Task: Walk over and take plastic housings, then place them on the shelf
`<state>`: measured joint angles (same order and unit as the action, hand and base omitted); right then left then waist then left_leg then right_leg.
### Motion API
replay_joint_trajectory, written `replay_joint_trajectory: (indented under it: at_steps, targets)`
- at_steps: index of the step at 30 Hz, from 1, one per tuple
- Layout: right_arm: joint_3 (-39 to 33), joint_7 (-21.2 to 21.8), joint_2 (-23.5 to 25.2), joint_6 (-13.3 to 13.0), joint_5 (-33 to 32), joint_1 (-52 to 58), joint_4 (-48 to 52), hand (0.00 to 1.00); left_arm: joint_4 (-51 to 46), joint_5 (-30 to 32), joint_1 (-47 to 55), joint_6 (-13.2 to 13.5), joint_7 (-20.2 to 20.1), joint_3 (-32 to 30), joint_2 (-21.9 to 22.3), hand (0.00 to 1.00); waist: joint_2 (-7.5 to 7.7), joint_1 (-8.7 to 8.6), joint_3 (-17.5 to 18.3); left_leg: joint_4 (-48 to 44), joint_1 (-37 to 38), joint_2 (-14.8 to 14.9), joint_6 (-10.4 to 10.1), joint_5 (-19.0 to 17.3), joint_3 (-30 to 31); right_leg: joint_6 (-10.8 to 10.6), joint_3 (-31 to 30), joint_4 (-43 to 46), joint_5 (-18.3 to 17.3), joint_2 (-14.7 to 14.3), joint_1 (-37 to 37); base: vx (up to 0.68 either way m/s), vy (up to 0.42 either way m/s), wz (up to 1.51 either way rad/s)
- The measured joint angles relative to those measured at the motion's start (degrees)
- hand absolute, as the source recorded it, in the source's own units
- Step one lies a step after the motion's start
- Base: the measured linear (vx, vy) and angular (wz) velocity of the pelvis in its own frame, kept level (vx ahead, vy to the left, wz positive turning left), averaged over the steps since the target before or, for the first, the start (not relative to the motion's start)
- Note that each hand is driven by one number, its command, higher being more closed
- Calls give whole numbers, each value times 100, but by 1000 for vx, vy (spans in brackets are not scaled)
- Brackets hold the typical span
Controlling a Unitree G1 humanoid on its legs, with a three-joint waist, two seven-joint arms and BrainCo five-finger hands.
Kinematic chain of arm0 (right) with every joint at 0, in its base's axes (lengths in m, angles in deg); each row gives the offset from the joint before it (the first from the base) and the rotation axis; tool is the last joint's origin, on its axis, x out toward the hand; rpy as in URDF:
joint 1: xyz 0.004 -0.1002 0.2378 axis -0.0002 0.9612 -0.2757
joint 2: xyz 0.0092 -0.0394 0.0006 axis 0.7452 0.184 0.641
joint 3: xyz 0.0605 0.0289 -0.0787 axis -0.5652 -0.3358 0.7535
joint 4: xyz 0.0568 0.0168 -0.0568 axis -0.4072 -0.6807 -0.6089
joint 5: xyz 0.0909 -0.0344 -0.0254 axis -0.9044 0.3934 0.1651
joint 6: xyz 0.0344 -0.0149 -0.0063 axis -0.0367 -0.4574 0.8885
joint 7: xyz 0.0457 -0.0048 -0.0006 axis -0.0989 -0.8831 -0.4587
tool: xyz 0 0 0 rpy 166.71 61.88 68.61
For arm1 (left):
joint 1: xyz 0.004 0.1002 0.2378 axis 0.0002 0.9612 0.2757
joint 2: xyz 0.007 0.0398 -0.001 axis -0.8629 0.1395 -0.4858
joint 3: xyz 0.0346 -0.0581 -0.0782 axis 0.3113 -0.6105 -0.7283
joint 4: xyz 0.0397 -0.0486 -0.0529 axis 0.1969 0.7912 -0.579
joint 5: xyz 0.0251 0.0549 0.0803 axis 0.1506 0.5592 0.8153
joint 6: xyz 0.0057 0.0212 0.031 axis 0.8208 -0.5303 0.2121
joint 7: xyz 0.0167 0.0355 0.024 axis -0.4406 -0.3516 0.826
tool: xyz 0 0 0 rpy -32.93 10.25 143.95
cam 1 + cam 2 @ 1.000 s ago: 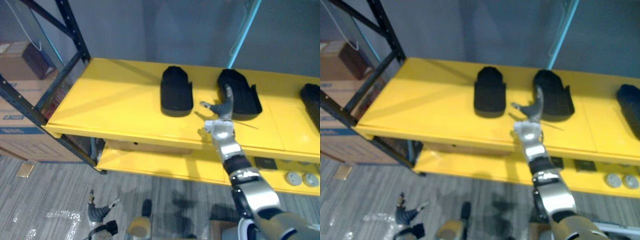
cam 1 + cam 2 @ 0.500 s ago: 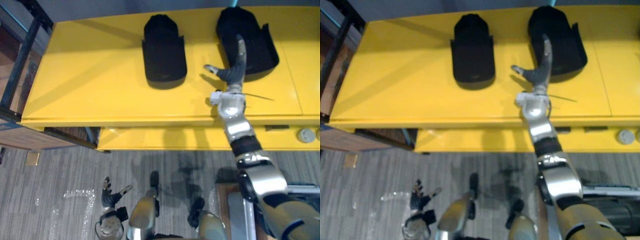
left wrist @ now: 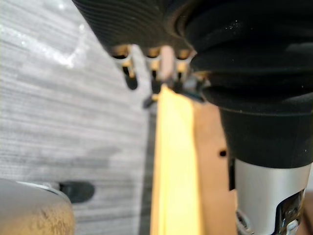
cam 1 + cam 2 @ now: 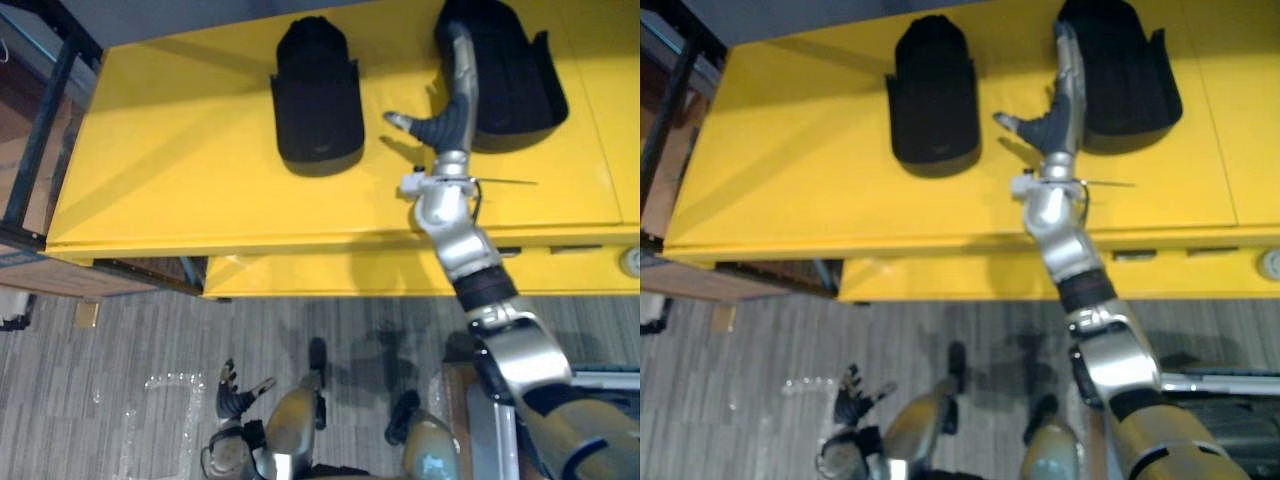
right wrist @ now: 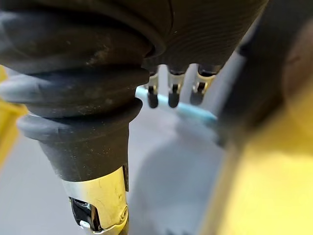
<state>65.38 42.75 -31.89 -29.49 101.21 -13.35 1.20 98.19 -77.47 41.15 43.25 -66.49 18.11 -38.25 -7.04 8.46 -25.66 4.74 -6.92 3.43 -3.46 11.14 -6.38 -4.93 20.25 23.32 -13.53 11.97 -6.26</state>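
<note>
Lying on yellow shelf (image 4: 180, 150), two black round-ended housings (image 4: 318, 95); right robot hand (image 4: 446, 120) flat, fingers (image 4: 461, 60) straight.

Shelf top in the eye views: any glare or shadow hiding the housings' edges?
Left eye view: no glare on the yellow shelf; the left housing and right housing stand out cleanly, each with a thin shadow at its near edge; a faint diagonal shade band crosses the shelf's left part. Right eye view: same.

Black housings (image 4: 318, 95) on yellow shelf (image 4: 180, 170)

Silver-grey arm (image 4: 510, 350), dark ribbed cover (image 5: 88, 58), silver dark-tipped right hand (image 4: 446, 124)
</note>
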Motion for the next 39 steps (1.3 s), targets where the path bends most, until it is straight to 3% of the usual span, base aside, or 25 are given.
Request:
replay_joint_trajectory:
  at_steps: [6,12,20,27,39]
  targets:
    - [225,34,32,-19,112,-33,539,0,76,-63,0,60,-9,3,-10,0,1,-41,-1,1,97,3,-7,-44,-41,-4,-29,-68,3,-16,101,16,-4,-3]
    - [525,964,289,121,-913,-7,620,0,123,-65,1,86,-38,65,-97,0,2,-121,0,1,123,11,-23,-59,-54,-21,-33,-127,17,-32,152,0,0,0]
    - [615,1823,546,342,-2153,166,552,0,180,-110,62,52,-81,68,-188,0,6,-123,-1,3,195,21,-29,-97,-95,-37,-63,-207,30,-55,241,11,-3,-2]
    - [609,2130,760,666,-2288,355,280,0,280,-151,60,43,-80,63,-195,0,9,-124,-3,3,202,53,-34,-100,-191,-38,-127,-236,58,-89,221,4,-5,-5]
    - [667,2699,827,828,-2512,577,178,0,391,-152,63,-19,-78,78,-228,0,43,-139,-2,5,216,66,-38,-103,-214,-38,-144,-234,61,-96,220,0,0,0]
